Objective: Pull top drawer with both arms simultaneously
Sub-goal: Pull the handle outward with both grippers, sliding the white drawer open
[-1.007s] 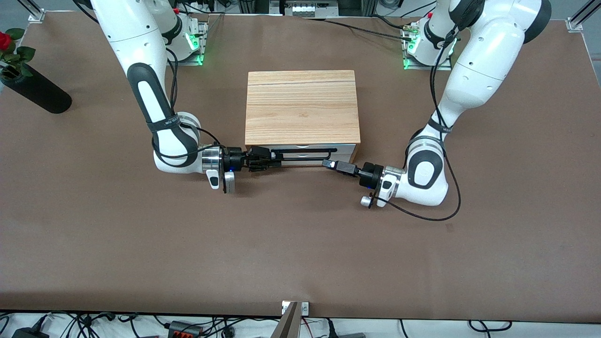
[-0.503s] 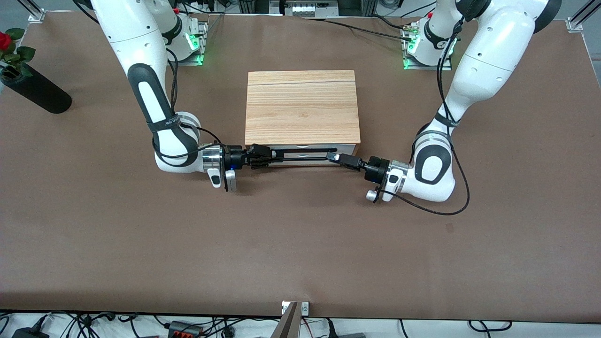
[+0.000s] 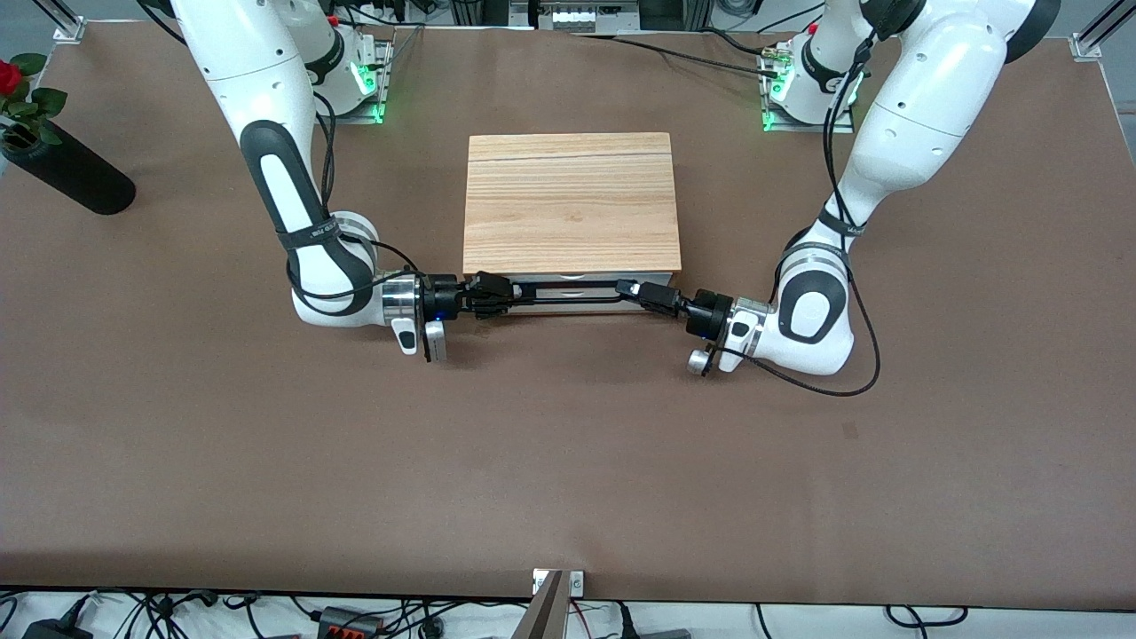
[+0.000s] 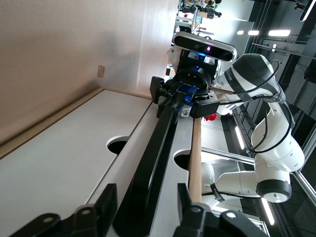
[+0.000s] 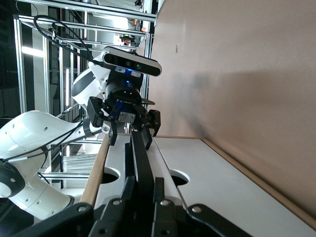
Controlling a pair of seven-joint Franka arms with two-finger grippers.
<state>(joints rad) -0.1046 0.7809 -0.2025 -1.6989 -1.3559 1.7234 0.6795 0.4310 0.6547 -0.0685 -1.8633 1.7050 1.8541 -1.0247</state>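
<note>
The wooden cabinet stands mid-table. Its top drawer has a white front and looks pushed in. The drawer's black bar handle runs across it. My right gripper is shut on the handle's end toward the right arm; in the right wrist view its fingers pinch the bar. My left gripper is at the other end. In the left wrist view its fingers stand open astride the bar, not touching it.
A lower white drawer front sits under the top one. A black vase with a red rose lies at the right arm's end of the table. Bare brown table stretches in front of the cabinet.
My left gripper has moved in toward the cabinet and now straddles the handle's end. The right gripper stays clamped on the handle. The drawer has not moved.
</note>
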